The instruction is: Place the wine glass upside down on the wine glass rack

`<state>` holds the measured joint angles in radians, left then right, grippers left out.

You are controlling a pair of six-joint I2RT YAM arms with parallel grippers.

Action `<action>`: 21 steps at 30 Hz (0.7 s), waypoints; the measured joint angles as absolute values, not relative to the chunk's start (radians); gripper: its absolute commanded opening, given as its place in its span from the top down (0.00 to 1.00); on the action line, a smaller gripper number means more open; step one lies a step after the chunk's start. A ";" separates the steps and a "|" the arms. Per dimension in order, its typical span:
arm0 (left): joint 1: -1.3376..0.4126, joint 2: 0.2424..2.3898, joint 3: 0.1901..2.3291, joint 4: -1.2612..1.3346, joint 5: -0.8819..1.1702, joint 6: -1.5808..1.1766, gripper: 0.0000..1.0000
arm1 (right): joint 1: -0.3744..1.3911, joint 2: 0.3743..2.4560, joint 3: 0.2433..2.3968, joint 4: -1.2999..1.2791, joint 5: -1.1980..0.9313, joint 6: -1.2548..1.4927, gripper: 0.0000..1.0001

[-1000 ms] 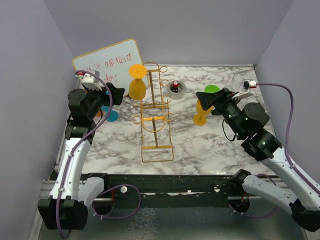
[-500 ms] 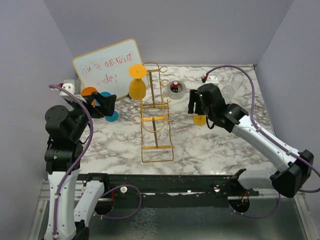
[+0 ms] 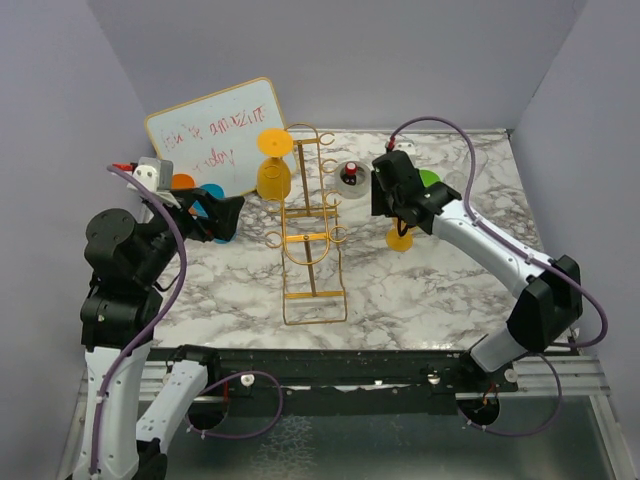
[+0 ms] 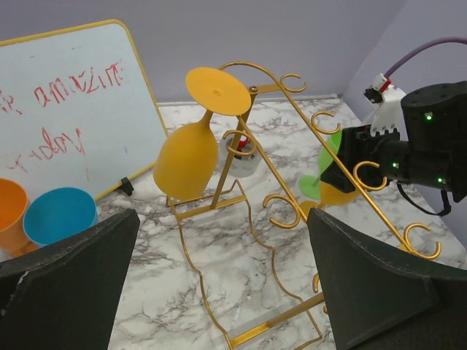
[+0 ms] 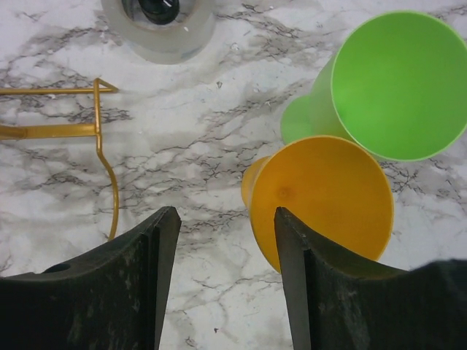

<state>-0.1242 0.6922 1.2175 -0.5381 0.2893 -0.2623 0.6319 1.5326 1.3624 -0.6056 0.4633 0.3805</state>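
**Upright glass lies just off the right gripper's gap, ungripped**

The orange plastic wine glass is seen standing mouth-up, its long axis vertical, on the marble-patterned table. It is just beside a green plastic wine glass and well apart from the gold wire wine glass rack. The right gripper is held above it, the nearer of the two. Its jaws are partly spread and nothing is held; the bowl lies outside one finger rather than between them. The left gripper is spread wide and empty, facing the rack.

Yellow wine glass — upside down on rack
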 measured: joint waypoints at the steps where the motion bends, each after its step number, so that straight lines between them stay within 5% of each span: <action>1: -0.129 0.695 1.217 -0.543 0.289 -0.257 0.01 | 0.627 1.546 1.362 -0.607 0.464 0.381 0.43; 13: -0.146 0.720 1.217 -0.548 0.316 -0.219 0.01 | 0.622 1.599 1.333 -0.579 0.469 0.344 0.96; 21: -0.146 0.769 1.236 -0.532 0.405 -0.245 0.01 | 0.622 1.507 1.254 -0.518 0.453 0.312 0.99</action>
